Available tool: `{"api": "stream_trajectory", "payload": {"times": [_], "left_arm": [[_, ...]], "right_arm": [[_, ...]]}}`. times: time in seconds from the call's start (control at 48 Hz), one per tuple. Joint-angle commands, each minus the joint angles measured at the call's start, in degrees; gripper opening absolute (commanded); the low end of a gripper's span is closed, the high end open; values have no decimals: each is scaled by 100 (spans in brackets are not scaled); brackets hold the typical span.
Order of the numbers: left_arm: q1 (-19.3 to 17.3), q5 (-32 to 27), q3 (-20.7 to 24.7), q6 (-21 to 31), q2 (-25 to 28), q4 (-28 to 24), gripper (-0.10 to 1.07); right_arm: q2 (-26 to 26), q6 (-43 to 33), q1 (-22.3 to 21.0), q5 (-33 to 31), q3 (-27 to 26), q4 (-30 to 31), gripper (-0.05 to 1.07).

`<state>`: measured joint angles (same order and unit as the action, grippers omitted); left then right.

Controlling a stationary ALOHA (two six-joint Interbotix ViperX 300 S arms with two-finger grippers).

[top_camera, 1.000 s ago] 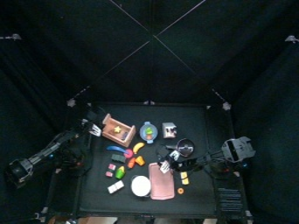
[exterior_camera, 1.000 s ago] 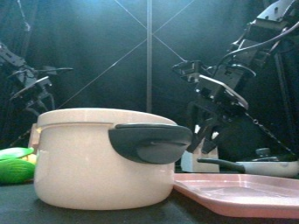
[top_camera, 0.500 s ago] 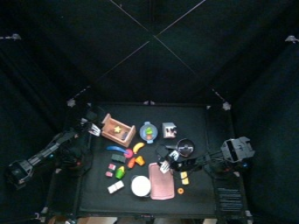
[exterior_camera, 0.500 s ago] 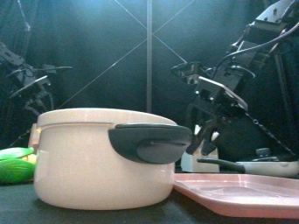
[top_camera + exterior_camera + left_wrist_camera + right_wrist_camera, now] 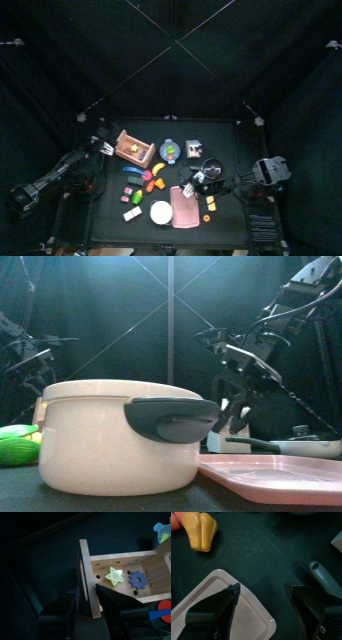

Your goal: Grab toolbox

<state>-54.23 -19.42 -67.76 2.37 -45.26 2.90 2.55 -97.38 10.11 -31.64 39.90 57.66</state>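
The left gripper (image 5: pixel 90 604) stands with its two black jaws spread, straddling one raised end wall of the small reddish-brown wooden toolbox (image 5: pixel 123 574); the inner jaw tip lies over the box floor beside a yellow-green star piece (image 5: pixel 115 576) and a blue gear-shaped piece (image 5: pixel 139 579), while the outer jaw hangs outside the wall, and whether either jaw touches the wood is hard to tell. From above, the toolbox (image 5: pixel 134 147) sits near the table's far-left corner, the left gripper (image 5: pixel 103 146) at its outer end, too small there to read. The right gripper (image 5: pixel 263 598) is released, holding nothing, its jaws wide apart over the corner of a flat pink rounded slab (image 5: pixel 228 609); a grey-blue handle (image 5: pixel 323 576) runs off past one jaw, and a yellow-orange rounded toy (image 5: pixel 200 530) lies beyond, cut off by the edge. In the front view a cream pot with a dark grey handle (image 5: pixel 114 436) fills the foreground and hides the toolbox almost entirely.
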Motion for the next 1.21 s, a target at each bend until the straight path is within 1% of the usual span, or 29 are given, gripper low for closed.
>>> {"api": "stream_trajectory", "payload": {"times": [0.0,0.208,0.396,0.521,0.604,0.708,0.896,1.042,1.188], "left_arm": [[-18,53,9,-9,26,62,74],[255,105,9,9,18,105,74],[185,114,-44,26,70,105,72],[193,114,-18,35,237,114,70],[185,123,0,35,352,149,66],[176,141,44,35,483,202,58],[176,149,123,53,492,299,42],[158,132,149,26,492,668,39],[185,114,149,26,492,686,39]], "right_arm": [[-105,9,-35,18,-123,18,99],[-70,9,-70,79,-123,18,99],[-53,9,-88,123,-123,18,99],[-44,9,-88,123,-123,18,99],[-44,9,-97,123,-123,18,99],[-44,9,-97,123,-123,18,99],[-35,9,-97,132,-105,0,99],[-35,0,-88,132,-114,0,99],[-35,0,-88,132,-105,-9,99]]}}
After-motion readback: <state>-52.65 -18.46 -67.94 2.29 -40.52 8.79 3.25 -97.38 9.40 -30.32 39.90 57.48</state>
